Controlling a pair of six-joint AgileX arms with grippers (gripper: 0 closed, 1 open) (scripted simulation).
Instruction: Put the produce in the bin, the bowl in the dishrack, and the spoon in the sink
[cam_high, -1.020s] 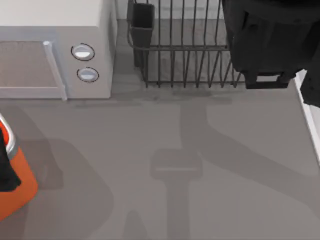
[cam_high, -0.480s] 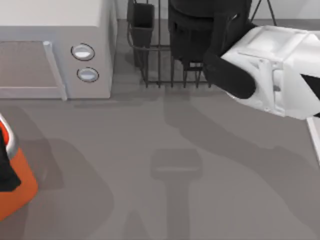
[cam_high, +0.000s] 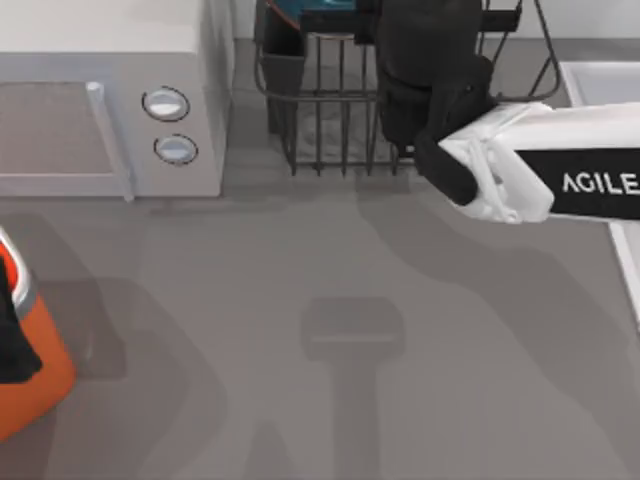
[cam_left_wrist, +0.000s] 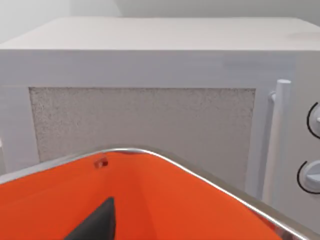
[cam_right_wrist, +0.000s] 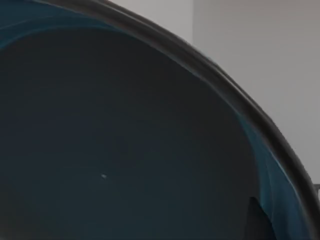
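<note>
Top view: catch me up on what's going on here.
The right arm reaches across the table's far side over the dishrack, with the teal bowl at the rack's far edge by the utensil cup. The right wrist view looks straight into the bowl's dark inside, so that arm seems to be placing it in the rack. The left arm sits at the orange bin at the table's left, in front of the microwave. A corner of the sink shows at the right.

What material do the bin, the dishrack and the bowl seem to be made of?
Bin: likely smooth orange plastic or painted metal, with a shiny metallic grey rim that catches light.
Dishrack: dark thin bars, apparently coated metal wire.
Bowl: teal, smooth surface with soft sheen, perhaps glazed ceramic; plastic is also possible.
</note>
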